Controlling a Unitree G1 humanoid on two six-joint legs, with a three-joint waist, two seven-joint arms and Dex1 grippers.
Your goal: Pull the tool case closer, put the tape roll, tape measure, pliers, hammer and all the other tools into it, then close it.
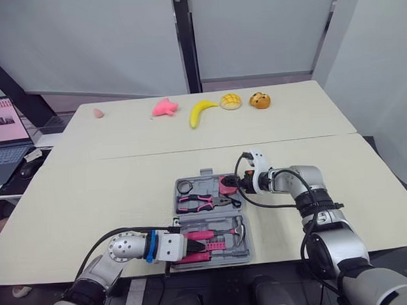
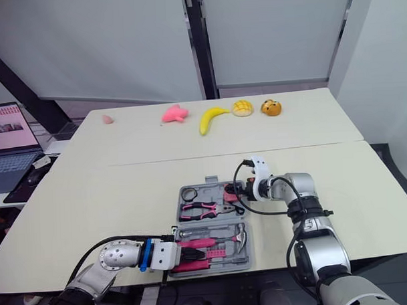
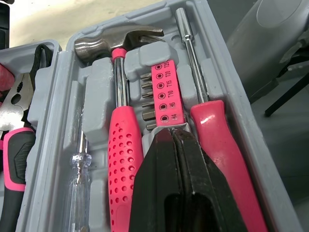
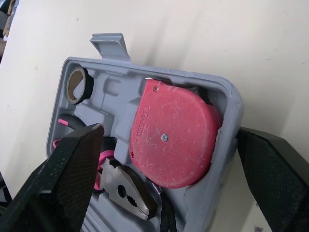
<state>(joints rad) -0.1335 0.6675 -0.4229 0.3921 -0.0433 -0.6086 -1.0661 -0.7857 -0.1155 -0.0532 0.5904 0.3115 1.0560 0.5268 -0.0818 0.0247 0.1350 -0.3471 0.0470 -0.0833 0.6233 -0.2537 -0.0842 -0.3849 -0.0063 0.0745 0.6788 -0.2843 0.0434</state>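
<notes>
Case (image 4: 120,104) moulded grey plastic, hammer (image 3: 122,140) grip dimpled

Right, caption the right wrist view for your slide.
Right gripper, jaws open, flanking the pink tape measure seated in its tool case.

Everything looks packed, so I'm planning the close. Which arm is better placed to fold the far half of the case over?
Right, probably. The right tool is open astride the far-half wall of the tool case beside the tape measure; the left tool is shut over the near half's bit holder.
</notes>
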